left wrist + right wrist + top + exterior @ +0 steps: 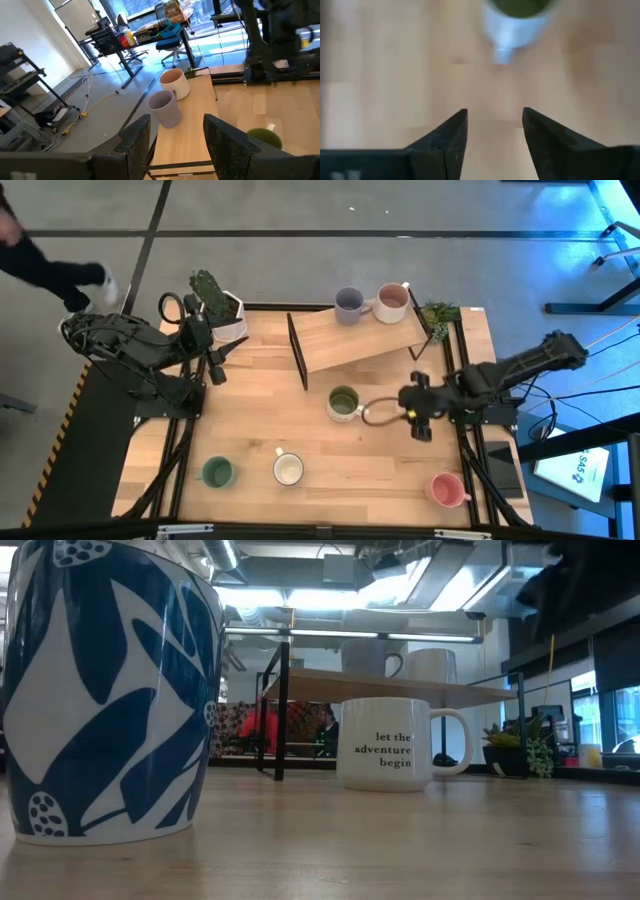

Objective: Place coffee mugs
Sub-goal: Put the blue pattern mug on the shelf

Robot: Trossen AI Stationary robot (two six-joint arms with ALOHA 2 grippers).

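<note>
The olive green mug [343, 402] stands on the table in front of the shelf, its handle [378, 415] pointing at the table's right edge. My right gripper [412, 418] is open just right of that handle, well above it and clear of it. In the right wrist view the mug [517, 17] and its handle [502, 54] lie ahead of the open fingers [492, 132]. The lavender-blue mug [348, 305] and the mauve mug [391, 302] stand on the wooden shelf [350, 340]. My left gripper [214, 370] waits open near the table's far left corner.
The teal green mug [217, 472], the white mug [288, 469] and the pink mug [446, 488] stand along the near edge. The cactus pot [222, 308] sits beside the left arm. A small plant [440, 312] stands right of the shelf. A person's legs [60, 275] show beyond the table.
</note>
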